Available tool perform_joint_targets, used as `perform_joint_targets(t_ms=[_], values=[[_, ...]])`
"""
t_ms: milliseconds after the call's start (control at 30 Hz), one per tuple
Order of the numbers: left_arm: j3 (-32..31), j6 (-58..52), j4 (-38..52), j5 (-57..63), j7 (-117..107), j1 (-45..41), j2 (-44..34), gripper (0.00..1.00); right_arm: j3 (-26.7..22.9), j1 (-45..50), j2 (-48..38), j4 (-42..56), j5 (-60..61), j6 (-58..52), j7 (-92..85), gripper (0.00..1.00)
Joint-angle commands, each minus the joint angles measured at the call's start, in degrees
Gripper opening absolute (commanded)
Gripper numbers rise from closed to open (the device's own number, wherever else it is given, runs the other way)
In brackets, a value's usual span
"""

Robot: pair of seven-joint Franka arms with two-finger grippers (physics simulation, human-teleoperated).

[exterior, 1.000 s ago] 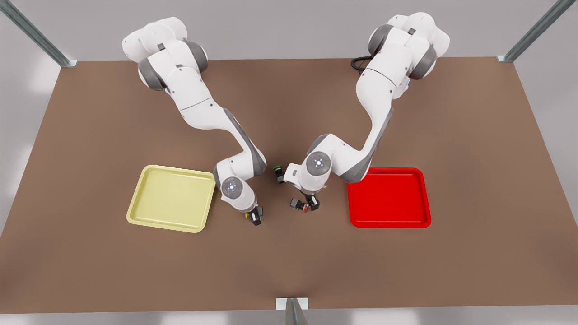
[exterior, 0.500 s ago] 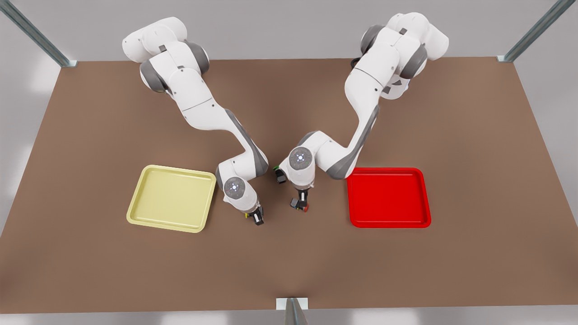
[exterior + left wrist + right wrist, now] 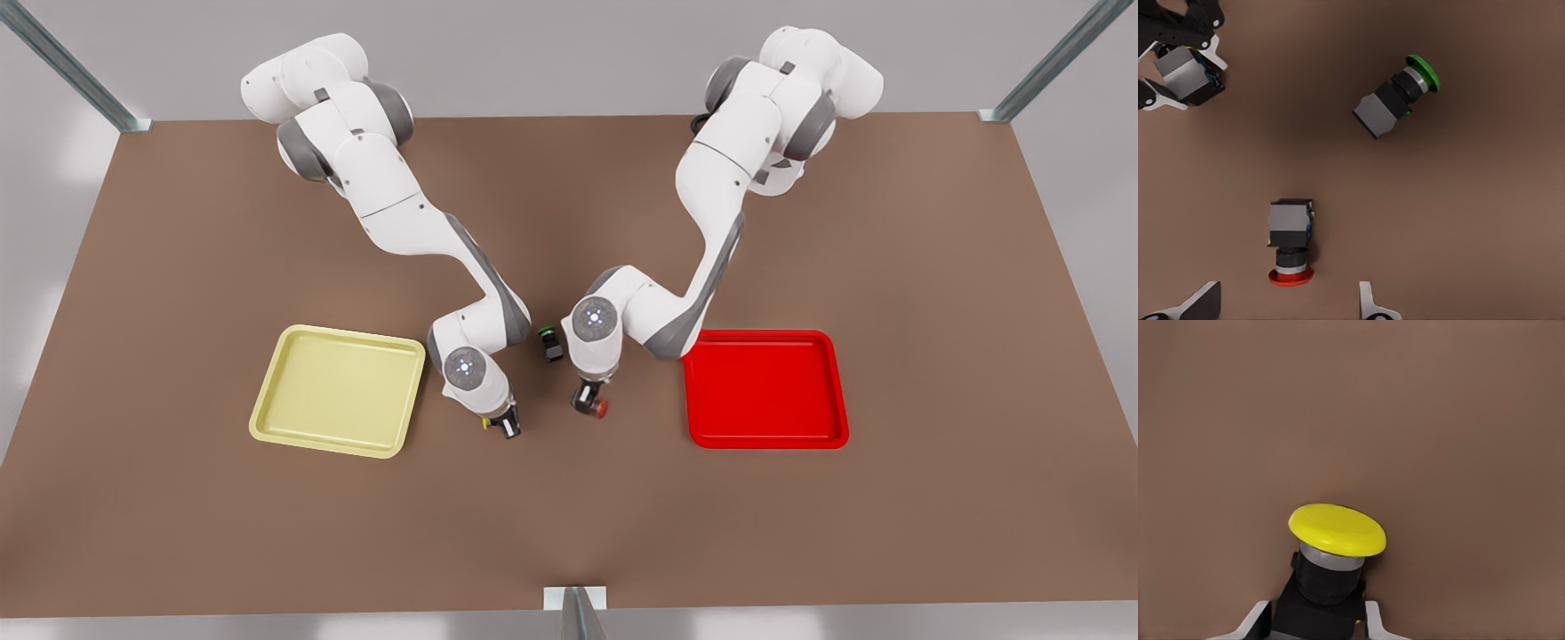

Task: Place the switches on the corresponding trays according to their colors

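The yellow-capped black switch (image 3: 1331, 567) is clamped by the right gripper (image 3: 503, 425) beside the pale yellow square tray (image 3: 338, 389). The left gripper (image 3: 1288, 303), spread wide, hangs over the red-capped switch (image 3: 1291, 241) lying on the brown table (image 3: 933, 311); a green-capped switch (image 3: 1395, 105) lies near, the bright red tray (image 3: 766, 388) farther off.

Two trays (image 3: 267, 418) (image 3: 831, 347) sit well apart on the table (image 3: 178, 533). Between them lie three switches (image 3: 489, 424) (image 3: 597, 407) (image 3: 551, 342), one farther back.
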Motion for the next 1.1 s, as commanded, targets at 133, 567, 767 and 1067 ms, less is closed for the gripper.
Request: perform_joint_targets(t_ms=[133, 567, 767, 1067], values=[[0.4, 1.8, 0.0, -1.3, -1.0, -0.6, 0.9, 1.0, 0.0, -0.1, 0.0, 0.0, 0.0, -0.1, 0.0, 0.54], [1.1, 3.0, 0.0, -1.3, -6.1, -1.9, 3.0, 1.0, -0.1, -0.3, -2.9, -0.1, -0.6, -0.7, -0.2, 0.54], [1.2, 2.9, -1.1, 0.3, -4.3, -1.3, 2.4, 1.0, -0.5, -11.3, -13.7, -5.1, -1.8, -15.2, -32.9, 0.54], [1.1, 5.0, -4.5, 2.8, -4.0, 0.1, 1.1, 1.0, -8.5, -20.9, -24.3, -28.2, -3.6, -15.8, -76.0, 1.0]])
